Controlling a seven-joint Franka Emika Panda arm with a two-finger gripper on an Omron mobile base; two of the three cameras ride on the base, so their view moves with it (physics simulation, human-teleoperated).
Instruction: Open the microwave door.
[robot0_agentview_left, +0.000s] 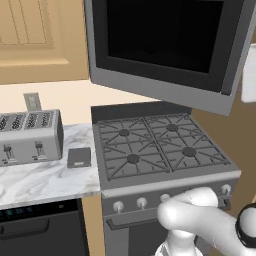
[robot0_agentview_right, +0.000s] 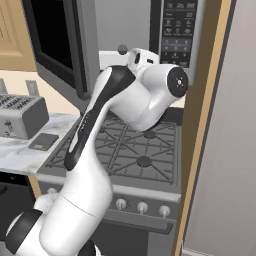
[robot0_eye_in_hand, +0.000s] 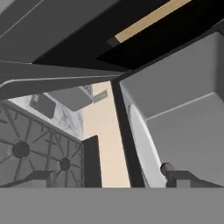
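Above the stove (robot0_agentview_left: 160, 145), I see the microwave door (robot0_agentview_left: 165, 45) swung well out to the left, its far edge hanging over the burners. From my hand camera, the microwave (robot0_eye_in_hand: 183, 113) stands open with its grey cavity and round turntable plate (robot0_eye_in_hand: 144, 148) exposed past the dark front edge. My fingers (robot0_eye_in_hand: 105, 177) are spread apart and hold nothing, with clear space between them. On the bench (robot0_agentview_left: 45, 180) to the left, the toaster (robot0_agentview_left: 30, 135) sits well apart from the door.

Matt grey metal microwave door (robot0_agentview_left: 165, 55), marble-look counter (robot0_agentview_left: 45, 180)
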